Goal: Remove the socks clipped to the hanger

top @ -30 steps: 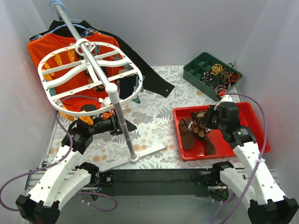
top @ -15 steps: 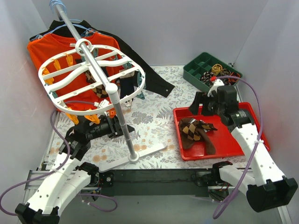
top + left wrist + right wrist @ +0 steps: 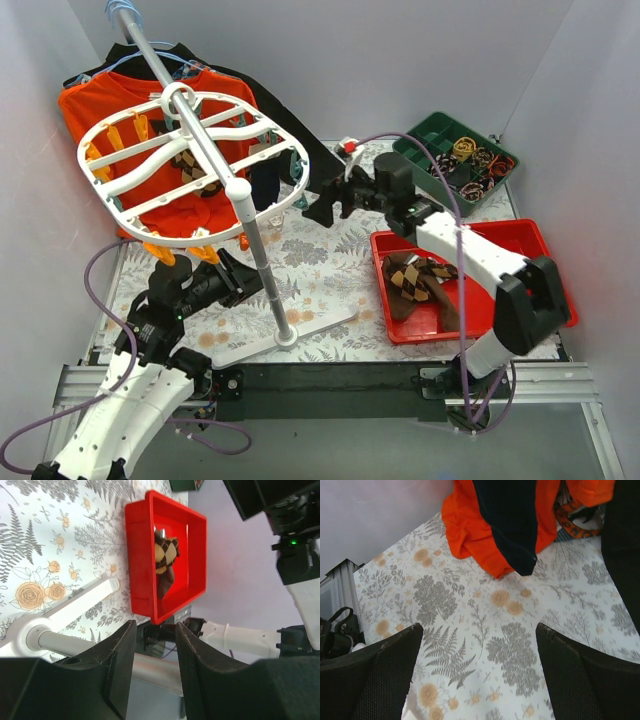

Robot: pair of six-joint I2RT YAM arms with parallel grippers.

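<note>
While my right claw [image 3: 477, 630] hangs wide open and empty near the hanger [image 3: 180, 240], the navy sock [image 3: 512, 525] dangles clipped just ahead; next, I reckon, I close on its lower end and pull.

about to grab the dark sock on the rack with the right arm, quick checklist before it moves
1. Right claw open and empty: ok, fingers wide apart, nothing between them.
2. Navy sock on the hanger: ok, it dangles under the rim.
3. Sock between the fingers: not ok, it sits ahead of them in the right wrist view.
4. Left claw gripping the pole: cannot tell, fingers flank it but contact is hidden.
5. Room in the red tray: ok, the argyle sock lies in its left part and the right part is bare.
</note>
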